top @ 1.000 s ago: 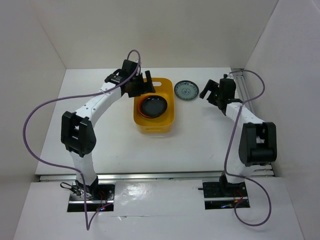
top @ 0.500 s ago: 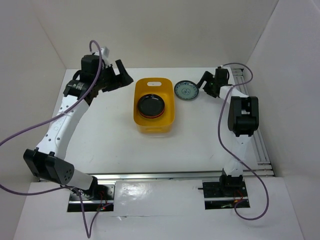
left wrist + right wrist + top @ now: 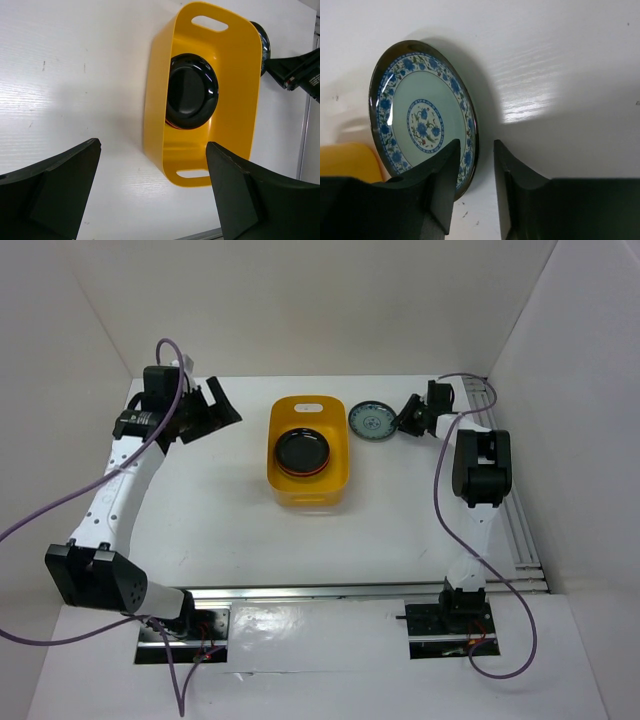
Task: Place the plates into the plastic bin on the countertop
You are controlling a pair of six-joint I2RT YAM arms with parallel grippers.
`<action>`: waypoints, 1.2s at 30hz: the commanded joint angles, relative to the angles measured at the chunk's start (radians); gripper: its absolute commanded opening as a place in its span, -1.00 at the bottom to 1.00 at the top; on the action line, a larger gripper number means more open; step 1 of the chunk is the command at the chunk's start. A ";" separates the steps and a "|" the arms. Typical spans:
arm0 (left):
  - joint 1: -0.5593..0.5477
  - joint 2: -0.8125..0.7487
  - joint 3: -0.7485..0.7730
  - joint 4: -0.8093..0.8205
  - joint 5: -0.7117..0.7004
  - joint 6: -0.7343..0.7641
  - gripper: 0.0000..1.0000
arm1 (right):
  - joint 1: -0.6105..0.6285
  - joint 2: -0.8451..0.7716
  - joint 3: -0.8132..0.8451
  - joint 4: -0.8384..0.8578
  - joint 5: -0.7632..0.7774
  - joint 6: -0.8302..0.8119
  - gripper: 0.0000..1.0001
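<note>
Item: grey-blue patterned plate (image 3: 422,122), on worktop (image 3: 240,520) just beside plastic bin (image 3: 340,455). Right end effector (image 3: 476,165): jaws narrowly apart astride its rim, not visibly clamped. We seat the rim deep, then close firmly. Left end effector (image 3: 212,412): wide apart, empty.

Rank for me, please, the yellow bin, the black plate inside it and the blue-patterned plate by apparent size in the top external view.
1. yellow bin: clearly largest.
2 and 3, unranked: black plate looks slightly wider than blue-patterned plate, but it sits raised in the bin, nearer the camera.
</note>
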 commanded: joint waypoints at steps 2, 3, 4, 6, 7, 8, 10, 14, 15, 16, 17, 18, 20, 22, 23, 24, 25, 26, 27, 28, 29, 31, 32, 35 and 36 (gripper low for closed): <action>0.039 -0.038 -0.002 0.024 0.039 0.018 1.00 | 0.000 0.083 -0.012 -0.122 -0.005 -0.011 -0.29; 0.039 -0.038 -0.002 0.015 0.049 0.027 1.00 | -0.009 0.083 -0.012 -0.122 -0.005 -0.001 -0.34; 0.051 -0.038 -0.011 0.015 0.049 0.027 1.00 | -0.010 0.094 -0.012 -0.122 -0.005 -0.001 -0.39; 0.062 -0.047 -0.012 0.015 0.049 0.027 1.00 | -0.032 0.104 -0.012 -0.134 -0.005 0.043 -0.67; 0.062 -0.047 -0.024 0.015 0.049 0.027 1.00 | -0.033 0.105 -0.012 -0.146 -0.016 0.043 -0.75; 0.062 -0.047 -0.024 0.015 0.049 0.027 1.00 | -0.043 0.115 0.014 -0.162 -0.025 0.055 -0.87; 0.073 -0.056 -0.045 0.015 0.059 0.027 1.00 | -0.043 0.115 0.052 -0.186 -0.025 0.066 -1.00; 0.094 -0.056 -0.056 0.024 0.070 0.018 1.00 | -0.043 0.068 0.097 -0.186 -0.016 0.107 -1.00; 0.103 -0.056 -0.067 0.024 0.079 0.018 1.00 | -0.052 0.036 0.097 -0.186 -0.007 0.133 -1.00; 0.103 -0.056 -0.067 0.024 0.089 0.018 1.00 | -0.052 0.019 0.109 -0.186 0.002 0.147 -1.00; 0.103 -0.056 -0.067 0.024 0.089 0.018 1.00 | -0.052 0.000 0.120 -0.177 0.012 0.164 -1.00; 0.103 -0.056 -0.067 0.024 0.089 0.018 1.00 | -0.052 -0.020 0.120 -0.168 0.024 0.179 -1.00; 0.103 -0.056 -0.076 0.024 0.089 0.009 1.00 | -0.052 -0.085 0.120 -0.145 0.035 0.213 -1.00; 0.103 -0.065 -0.076 0.024 0.089 0.009 1.00 | -0.052 -0.166 0.120 -0.133 0.085 0.227 -1.00; 0.112 -0.065 -0.087 0.024 0.077 -0.002 1.00 | -0.052 -0.196 0.120 -0.115 0.105 0.227 -1.00; 0.112 -0.065 -0.087 0.024 0.066 -0.002 1.00 | -0.040 -0.230 0.109 -0.098 0.133 0.227 -1.00; 0.112 -0.074 -0.099 0.024 0.055 -0.016 1.00 | -0.040 -0.262 0.097 -0.087 0.156 0.227 -1.00; 0.123 -0.074 -0.099 0.024 0.032 -0.034 1.00 | -0.017 -0.323 0.097 -0.078 0.192 0.218 -1.00; 0.123 -0.074 -0.108 0.024 0.017 -0.046 1.00 | -0.008 -0.352 0.085 -0.058 0.202 0.209 -1.00; 0.132 -0.074 -0.120 0.024 0.007 -0.057 1.00 | 0.004 -0.375 0.084 -0.058 0.202 0.195 -1.00; 0.151 -0.074 -0.120 0.024 0.007 -0.066 1.00 | 0.041 -0.420 0.084 -0.058 0.235 0.157 -1.00; 0.169 -0.053 -0.131 0.012 0.007 -0.091 1.00 | 0.078 -0.451 0.104 -0.073 0.236 0.126 -1.00; 0.178 -0.041 -0.131 0.012 0.030 -0.091 1.00 | 0.113 -0.472 0.104 -0.073 0.211 0.102 -1.00; 0.203 -0.012 -0.131 0.001 0.041 -0.102 1.00 | 0.167 -0.472 0.127 -0.119 0.115 0.060 -1.00; 0.217 0.004 -0.131 0.001 0.053 -0.102 1.00 | 0.203 -0.449 0.140 -0.143 0.054 0.020 -1.00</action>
